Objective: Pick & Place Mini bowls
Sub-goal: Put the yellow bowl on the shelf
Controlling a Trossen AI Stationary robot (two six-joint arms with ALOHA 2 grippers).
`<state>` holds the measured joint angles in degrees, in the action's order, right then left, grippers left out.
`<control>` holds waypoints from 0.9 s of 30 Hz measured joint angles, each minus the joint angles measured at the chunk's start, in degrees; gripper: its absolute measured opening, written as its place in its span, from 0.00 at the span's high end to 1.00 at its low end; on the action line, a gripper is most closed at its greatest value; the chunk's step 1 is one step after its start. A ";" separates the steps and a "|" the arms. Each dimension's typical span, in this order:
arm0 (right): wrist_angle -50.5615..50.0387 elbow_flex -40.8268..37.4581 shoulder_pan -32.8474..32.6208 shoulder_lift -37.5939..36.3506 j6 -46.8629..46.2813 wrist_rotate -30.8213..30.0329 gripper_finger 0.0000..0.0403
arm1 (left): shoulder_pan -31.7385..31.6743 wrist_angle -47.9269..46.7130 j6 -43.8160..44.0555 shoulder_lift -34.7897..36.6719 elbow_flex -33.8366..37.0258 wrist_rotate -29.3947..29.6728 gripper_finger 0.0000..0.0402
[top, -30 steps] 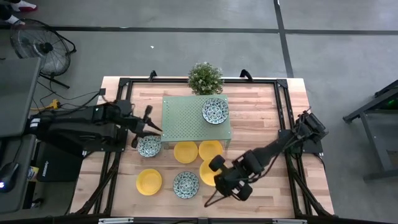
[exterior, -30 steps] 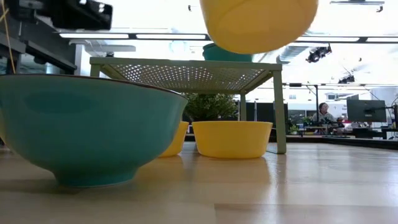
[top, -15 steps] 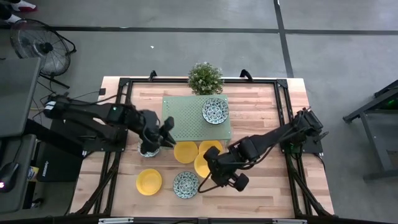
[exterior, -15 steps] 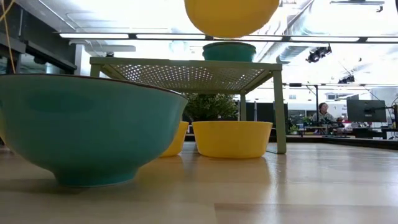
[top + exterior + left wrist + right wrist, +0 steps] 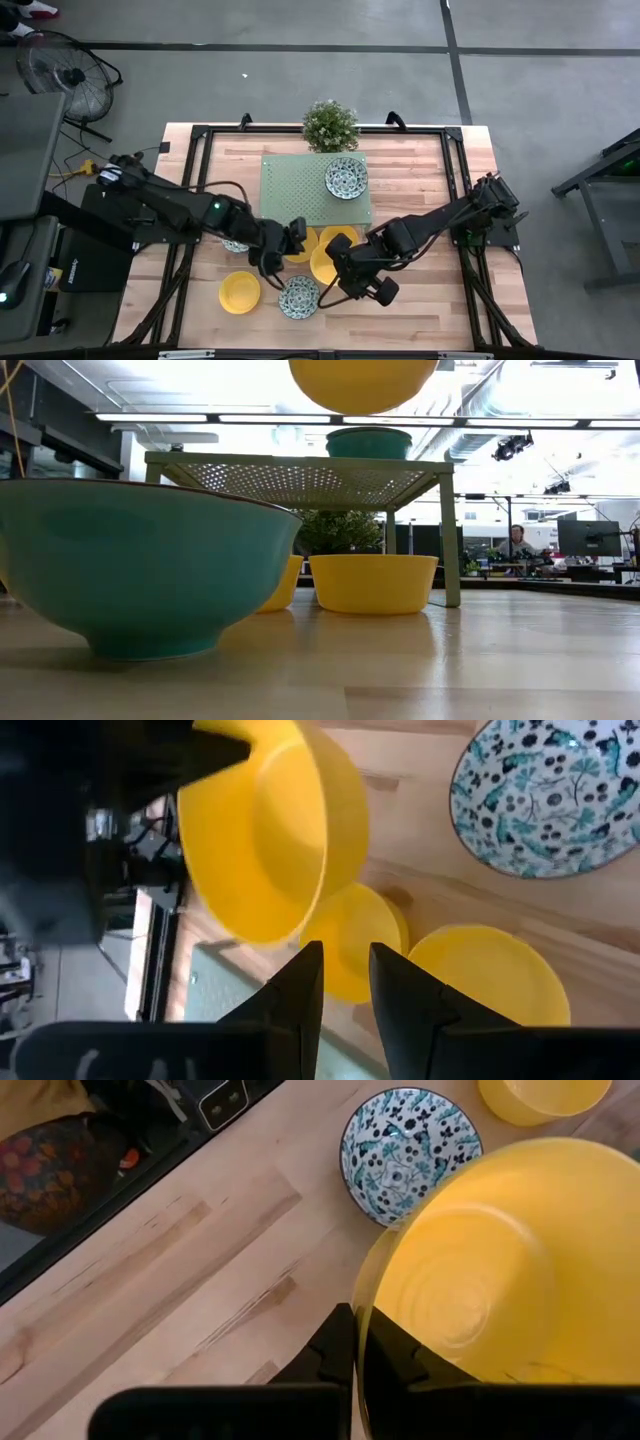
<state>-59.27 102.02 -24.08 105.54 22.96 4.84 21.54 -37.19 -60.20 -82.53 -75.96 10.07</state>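
Left gripper [image 5: 345, 982]: two dark fingers w/ a narrow gap between, nothing held. Past them a yellow bowl [image 5: 265, 830] is tilted on its side, lifted off the wood table [image 5: 420, 860], w/ a dark arm part [image 5: 110, 780] at its rim. Two more yellow bowls [image 5: 355, 945] [image 5: 490, 975] sit on the table just beside each other. A patterned bowl [image 5: 545, 795], white w/ blue-green marks, lies apart from them.

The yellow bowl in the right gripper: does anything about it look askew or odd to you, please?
Yes. The yellow bowl hangs off the table, pinched by its rim in the right gripper and tipped in the left wrist view. The left gripper is crowding close beside it. Nothing looks spilled or broken.
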 joint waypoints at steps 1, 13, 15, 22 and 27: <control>0.00 0.00 0.00 0.00 -0.17 0.02 1.00 | 0.02 0.24 0.00 -0.79 -0.32 0.00 0.80; -0.05 -0.02 -0.12 0.00 -0.98 0.65 1.00 | 0.00 0.20 -1.60 -5.77 -2.52 0.20 0.80; -0.25 -0.02 -0.13 0.00 -1.03 1.24 1.00 | 0.00 0.40 -1.67 -5.72 -2.52 0.71 0.80; -0.06 -0.83 0.02 0.00 -1.08 1.95 1.00 | 0.00 1.18 -1.70 -5.72 -2.52 0.74 0.80; 0.71 -2.63 0.49 0.02 -0.96 1.98 1.00 | 0.00 1.20 -2.56 -5.72 -2.49 0.59 0.80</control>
<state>-58.56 99.39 -23.58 105.56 22.00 6.82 21.54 -35.99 -62.76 -88.25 -78.46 10.66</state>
